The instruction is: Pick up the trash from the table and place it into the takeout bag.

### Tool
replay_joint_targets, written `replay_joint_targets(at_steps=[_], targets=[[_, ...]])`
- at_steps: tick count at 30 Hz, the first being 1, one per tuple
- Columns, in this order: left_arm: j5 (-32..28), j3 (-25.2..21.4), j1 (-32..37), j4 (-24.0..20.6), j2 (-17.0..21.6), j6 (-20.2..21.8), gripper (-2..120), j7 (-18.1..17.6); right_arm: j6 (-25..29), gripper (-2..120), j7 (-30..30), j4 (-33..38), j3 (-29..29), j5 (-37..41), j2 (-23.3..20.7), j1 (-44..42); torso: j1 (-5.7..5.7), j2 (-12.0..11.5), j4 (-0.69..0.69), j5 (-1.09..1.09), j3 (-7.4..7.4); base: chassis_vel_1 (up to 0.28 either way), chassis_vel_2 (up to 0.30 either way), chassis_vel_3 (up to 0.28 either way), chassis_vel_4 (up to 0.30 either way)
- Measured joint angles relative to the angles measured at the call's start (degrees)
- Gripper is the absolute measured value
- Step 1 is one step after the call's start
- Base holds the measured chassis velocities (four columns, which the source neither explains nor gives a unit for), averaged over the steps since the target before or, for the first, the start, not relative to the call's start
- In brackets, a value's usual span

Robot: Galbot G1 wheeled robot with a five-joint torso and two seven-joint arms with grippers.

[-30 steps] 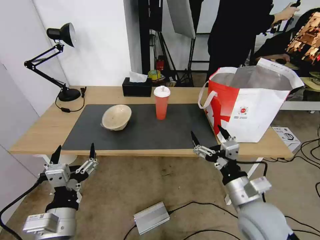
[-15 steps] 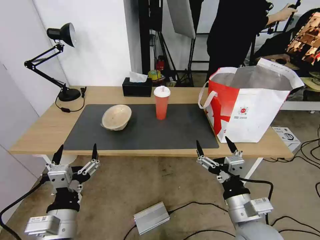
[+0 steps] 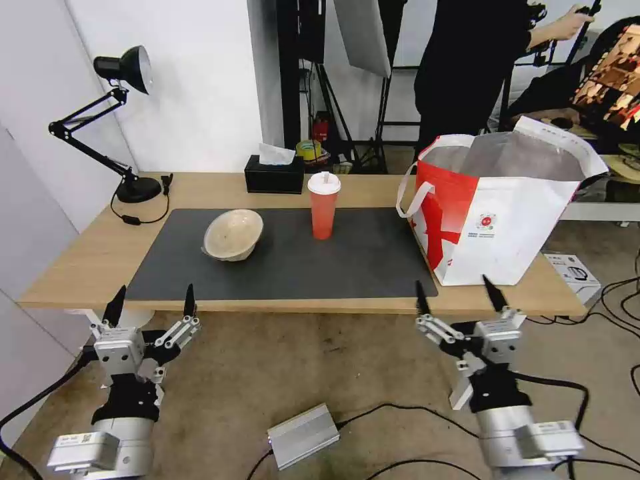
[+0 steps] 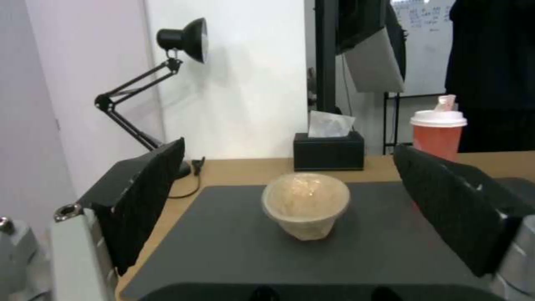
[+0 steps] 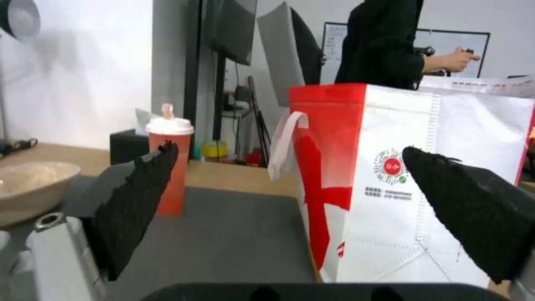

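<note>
I see the table (image 3: 87, 257) with the dark grey mat (image 3: 333, 267) on it. The beige bowl (image 3: 232, 235) sits upright on the mat, toward the mat's left end. The red cup (image 3: 323, 205) with the white lid stands upright near the mat's back edge, about the middle. The cup and the bowl are apart. The black tissue box (image 3: 274, 175) sits behind the mat, close to the back edge of the table. A black desk lamp (image 3: 113, 120) stands at the back left corner.

The takeout bag (image 3: 507, 220) stands open at the right end of the table, just beside the mat's right end. Its silver lining shows at the top.

My left gripper (image 3: 152, 301) hangs in front of the table's front edge, near the left end, higher than the tabletop. Its fingers are spread wide and hold nothing. My right gripper (image 3: 459, 299) hangs in front of the front edge too, in front of the bag. Its fingers are spread wide and hold nothing.
</note>
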Motion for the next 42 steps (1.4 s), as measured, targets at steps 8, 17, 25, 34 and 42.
replay_joint_targets(at_steps=[8, 17, 25, 34, 42], targets=[[0.52, 2.70, 0.92, -0.02, -0.11, 0.00, 100, 0.72, -3.52, 100, -0.07, 0.37, 0.32, 4.84, -0.81, -0.36, 0.00, 0.00, 0.00, 0.00, 0.00, 0.000, 0.000, 0.000, 0.000], [1.55, 3.05, 1.56, -0.04, -0.59, -0.46, 100, 0.90, -6.45, 100, -0.19, 0.37, 0.33, 6.11, -2.22, -0.46, 0.00, 0.00, 0.00, 0.00, 0.00, 0.000, 0.000, 0.000, 0.000], [2.64, 2.59, 1.48, -0.05, -1.25, -0.93, 100, 0.90, -6.54, 100, -0.18, 0.33, 0.16, 5.78, -1.85, -0.36, 0.00, 0.00, 0.00, 0.00, 0.00, 0.000, 0.000, 0.000, 0.000], [3.16, 2.30, 1.40, -0.05, -1.61, -0.93, 100, 0.90, -6.35, 100, -0.03, 0.29, 0.49, 5.72, -1.92, -0.15, 0.00, 0.00, 0.00, 0.00, 0.00, 0.000, 0.000, 0.000, 0.000], [3.17, 2.25, 1.27, -0.05, -1.66, -0.89, 100, 0.90, -6.29, 100, 0.01, 0.26, 0.38, 5.70, -1.86, 0.09, 0.00, 0.00, 0.00, 0.00, 0.00, 0.000, 0.000, 0.000, 0.000]])
